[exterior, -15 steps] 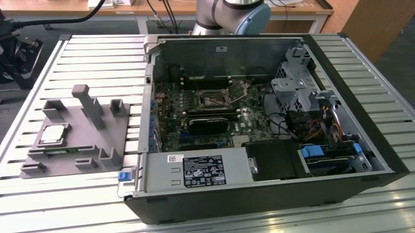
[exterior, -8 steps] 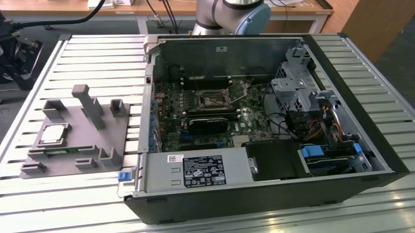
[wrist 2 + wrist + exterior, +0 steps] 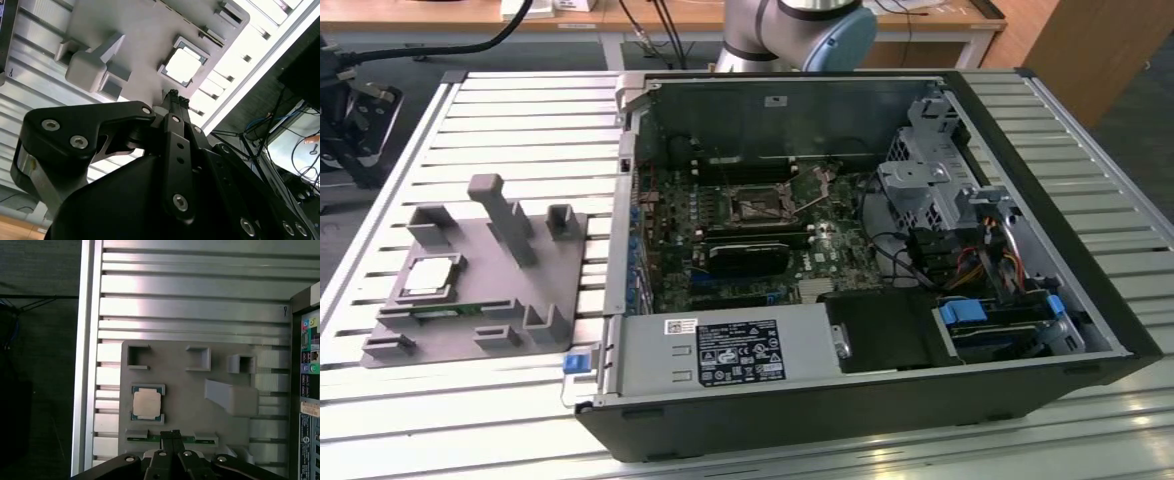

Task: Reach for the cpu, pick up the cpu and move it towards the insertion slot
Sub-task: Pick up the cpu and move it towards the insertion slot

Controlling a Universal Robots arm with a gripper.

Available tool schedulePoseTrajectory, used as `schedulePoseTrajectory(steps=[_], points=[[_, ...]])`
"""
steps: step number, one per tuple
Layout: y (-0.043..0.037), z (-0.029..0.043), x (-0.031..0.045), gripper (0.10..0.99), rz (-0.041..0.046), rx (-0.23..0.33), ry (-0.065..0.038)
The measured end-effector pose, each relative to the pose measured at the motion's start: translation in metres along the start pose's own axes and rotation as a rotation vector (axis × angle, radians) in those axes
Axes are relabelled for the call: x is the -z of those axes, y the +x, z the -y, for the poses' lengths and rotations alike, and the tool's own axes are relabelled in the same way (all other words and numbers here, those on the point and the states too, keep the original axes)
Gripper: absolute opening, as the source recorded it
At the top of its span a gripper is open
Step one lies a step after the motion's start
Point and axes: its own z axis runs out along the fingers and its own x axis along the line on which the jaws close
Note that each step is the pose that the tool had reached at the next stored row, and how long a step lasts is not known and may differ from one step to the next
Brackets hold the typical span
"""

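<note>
Black fingers (image 3: 167,440) are pressed together with nothing between them, over the edge of the grey fixture (image 3: 185,390). Just beyond their tips the cpu (image 3: 147,403) lies flat in its recess. The fixture rests on a slatted aluminium surface (image 3: 520,110). The slot (image 3: 757,208) sits well apart, inside the open case (image 3: 1067,200).

Silvery cpu (image 3: 147,403), grey fixture (image 3: 185,400), black pincer (image 3: 171,433), ribbed silver table (image 3: 190,305), dark green board (image 3: 838,252)

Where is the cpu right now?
The cpu sits on the exterior view's left, in the grey fixture, outside the open computer case.
</note>
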Motion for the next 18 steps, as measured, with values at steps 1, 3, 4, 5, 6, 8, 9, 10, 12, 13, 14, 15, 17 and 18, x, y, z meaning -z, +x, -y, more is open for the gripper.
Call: schedulePoseTrajectory(steps=[1, 3, 4, 5, 6, 8, 9, 10, 12, 13, 14, 15, 17, 18], points=[[0.001, 0.0, -0.0007, 0.106, -0.0001, 0.0, 0.0], [0.0034, 0.0, -0.0025, 0.106, -0.0003, 0.0, 0.0], [0.0048, 0.0, -0.0036, 0.106, -0.0003, 0.0, 0.0], [0.0064, 0.0, -0.0047, 0.106, -0.0004, 0.0, 0.0], [0.0077, 0.0001, -0.006, 0.106, -0.0003, 0.0, 0.0], [0.0101, 0.0001, -0.0091, 0.106, -0.0003, 0.0, 0.0], [0.0112, 0.0002, -0.0107, 0.106, -0.0004, 0.0, 0.0], [0.0125, 0.0002, -0.0124, 0.106, -0.0004, 0.0, 0.0], [0.0151, 0.0003, -0.0157, 0.106, -0.0003, 0.0, 0.0], [0.0159, 0.0003, -0.0174, 0.106, -0.0002, 0.0, 0.0], [0.0167, 0.0004, -0.019, 0.106, -0.0003, 0.0, 0.0], [0.0178, 0.0005, -0.0206, 0.106, -0.0005, 0.0, 0.0], [0.0188, 0.0007, -0.0236, 0.106, -0.0016, 0.0, 0.001], [0.0188, 0.0009, -0.0247, 0.106, -0.0017, 0.0, 0.001]])
